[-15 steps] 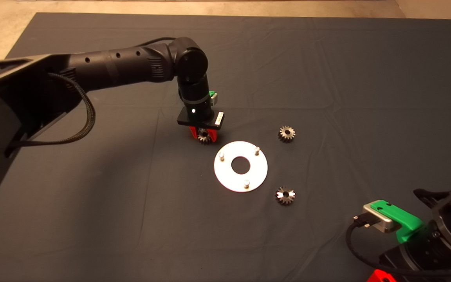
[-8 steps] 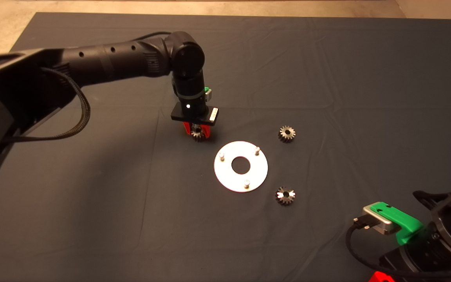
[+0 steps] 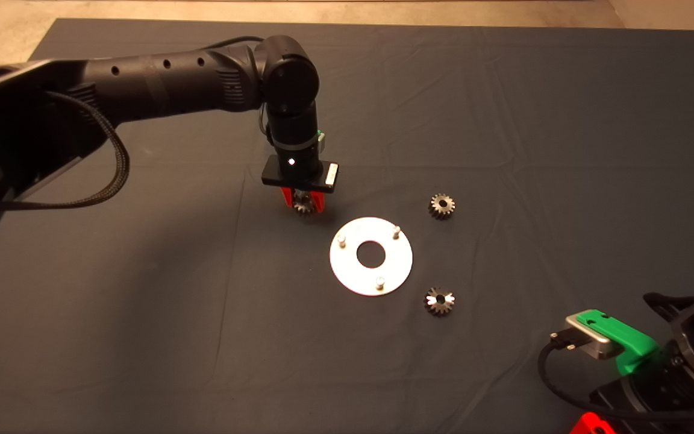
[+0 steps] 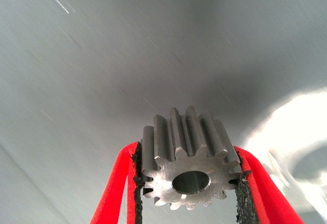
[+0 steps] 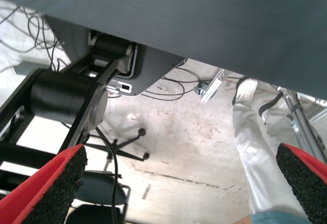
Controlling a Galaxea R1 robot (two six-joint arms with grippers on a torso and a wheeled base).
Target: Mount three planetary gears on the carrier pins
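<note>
Just left and far of the round plate (image 3: 347,271), the left gripper (image 3: 303,203) held one planetary gear (image 4: 188,165) clamped between its fingers (image 4: 115,183); the right gripper (image 5: 179,183) waited open at the near right.

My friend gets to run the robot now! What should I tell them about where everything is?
Left end effector: shut on one gear, held just off the mat, beside the round plate on its far-left side.
Right end effector: open, parked at the lower right edge of the mat, holding nothing.
Plate: flat on the mat, all three pins bare.
Two other gears lie on the mat: one right of the plate, one at its near right.
Done: first gear picked up.
Left: put it on a pin, then the other two.
</note>
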